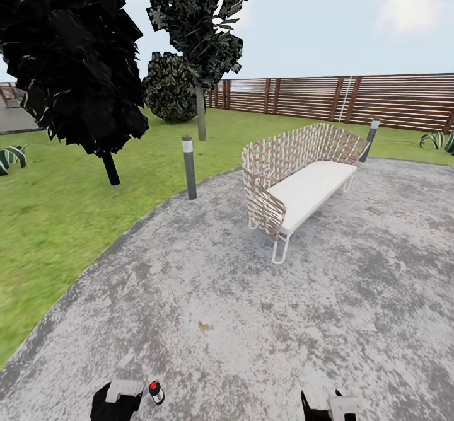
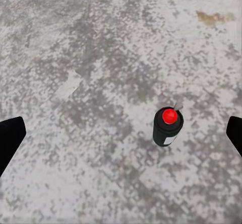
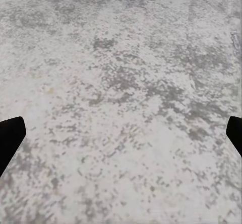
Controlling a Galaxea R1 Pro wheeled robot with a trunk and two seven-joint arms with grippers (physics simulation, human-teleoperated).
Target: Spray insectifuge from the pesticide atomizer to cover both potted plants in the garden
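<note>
Two hands spread wide, empty | left hand over black red-capped can | bench beyond

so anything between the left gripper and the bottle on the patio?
Nothing visible. The small dark red-topped bottle stands alone on bare paving, between the open left gripper fingers and nearer one side, not touching them.

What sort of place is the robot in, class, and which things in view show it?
Most likely a back garden: a green lawn beside a round grey paved patio, a woven bench, trees, and a brown slatted fence.
</note>
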